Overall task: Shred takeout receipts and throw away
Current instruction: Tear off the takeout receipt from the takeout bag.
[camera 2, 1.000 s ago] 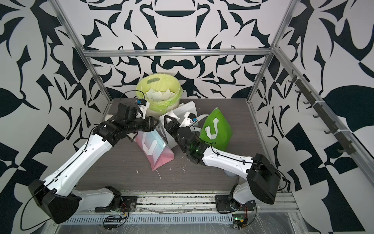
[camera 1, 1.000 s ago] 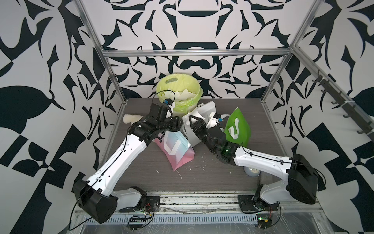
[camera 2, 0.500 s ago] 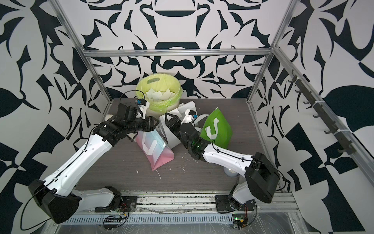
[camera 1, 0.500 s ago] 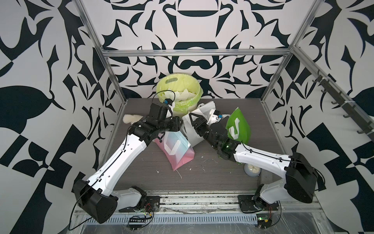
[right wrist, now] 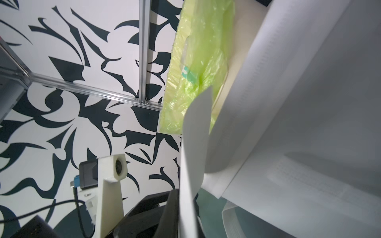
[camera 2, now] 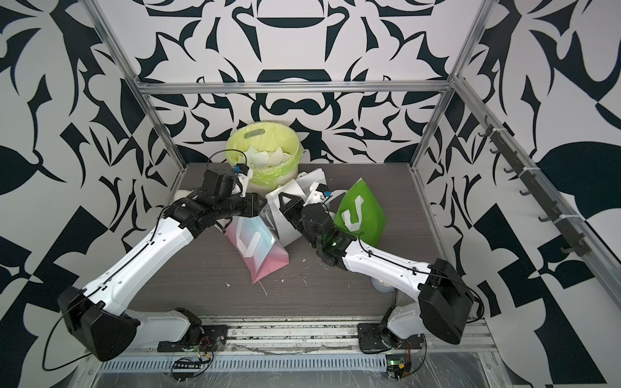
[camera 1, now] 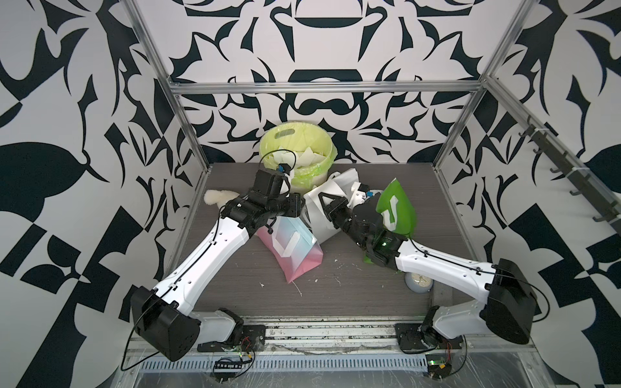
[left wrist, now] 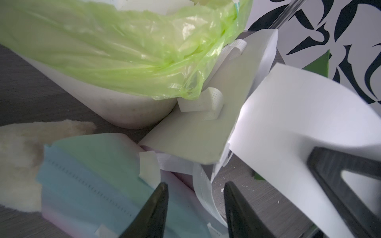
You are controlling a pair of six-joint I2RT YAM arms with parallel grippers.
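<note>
My right gripper point(right wrist: 185, 197) is shut on the edge of a white takeout receipt point(right wrist: 193, 131), held up in front of the white paper gift bag point(camera 1: 337, 179). The left wrist view shows the same receipt point(left wrist: 299, 123) curling up from the right gripper's black finger. My left gripper point(left wrist: 195, 184) stands open just beside it, over the mouth and ribbon handle of the pink-and-blue gift bag point(left wrist: 86, 185), with nothing between its fingers. In both top views the two grippers point(camera 1: 300, 208) point(camera 2: 285, 203) nearly meet. Torn white scraps point(camera 2: 265, 156) lie in the green-lined bin point(camera 1: 268, 147).
A green gift bag point(camera 1: 398, 211) stands right of the right wrist. A cream fluffy thing point(camera 1: 215, 198) lies at the back left. A round white object point(camera 1: 418, 282) sits under the right forearm. Tiny paper crumbs point(camera 1: 297, 289) dot the table near the pink-and-blue bag point(camera 1: 295, 248).
My right gripper has shifted slightly to the right and has shut on the receipt. The left arm has barely moved and stays open.
</note>
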